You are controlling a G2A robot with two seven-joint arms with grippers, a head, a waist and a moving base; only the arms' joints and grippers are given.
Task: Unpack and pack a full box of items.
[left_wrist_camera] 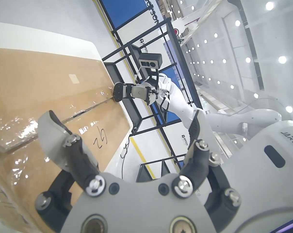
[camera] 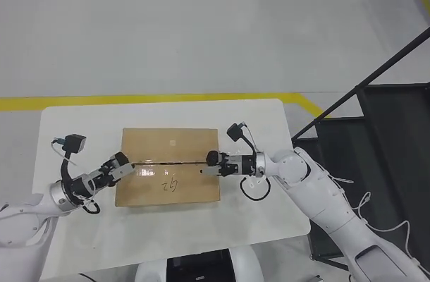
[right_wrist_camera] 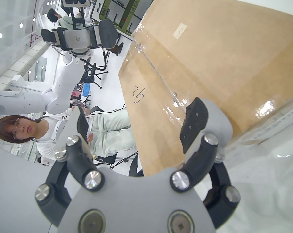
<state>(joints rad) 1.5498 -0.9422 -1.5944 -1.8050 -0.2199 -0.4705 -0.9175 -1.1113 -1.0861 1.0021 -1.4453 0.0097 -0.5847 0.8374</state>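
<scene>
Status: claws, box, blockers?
Left claw open at one seam end; right claw open at the other. Box shut on table. Clear tape over seam bars the flaps.

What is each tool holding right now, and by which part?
Nothing is held. The left tool and the right tool are both open, one at each end of the closed cardboard box.

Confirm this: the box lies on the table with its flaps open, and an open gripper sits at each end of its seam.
One thing is wrong: the box is closed, its top flat, as the top view shows. The rest holds: it lies on the table, with the open left gripper and open right gripper at the ends of its seam.
</scene>
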